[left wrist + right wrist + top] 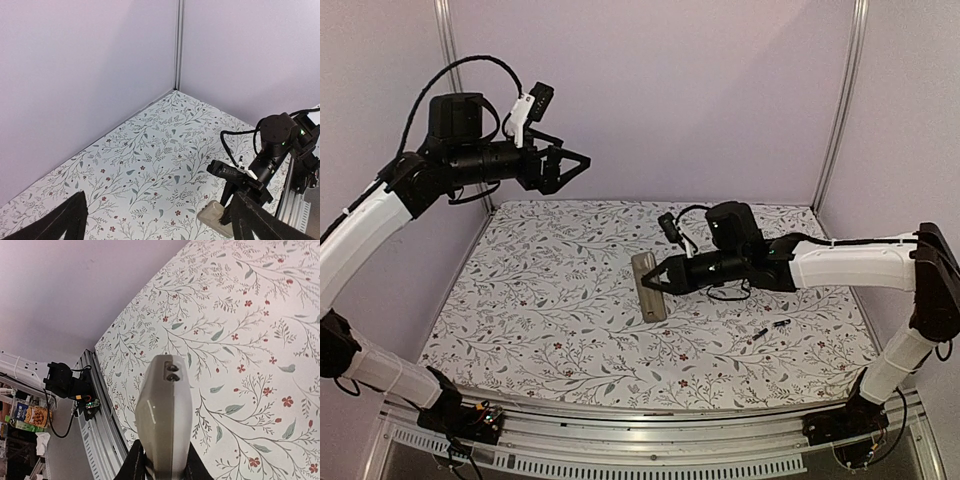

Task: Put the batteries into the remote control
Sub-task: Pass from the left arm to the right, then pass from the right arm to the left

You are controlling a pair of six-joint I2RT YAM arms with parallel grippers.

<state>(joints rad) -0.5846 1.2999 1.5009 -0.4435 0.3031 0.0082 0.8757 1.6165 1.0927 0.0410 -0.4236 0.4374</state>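
The right gripper (658, 283) pinches the remote control (648, 288) near its middle. The batteries (781, 323) lie on the table (540, 300) to its right, while the left gripper (572, 168), raised far to its left, is spread wide.

Left arm raised high, elbow bent, wrist level; left gripper (576, 165) points right, its 2 fingers spread wide, holding nothing. Right arm reaches low toward centre, forearm near level; right gripper (656, 281) clamped on remote control (644, 270).

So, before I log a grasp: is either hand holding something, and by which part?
Right hand pinches the remote across its sides near its middle; left hand is open and empty.
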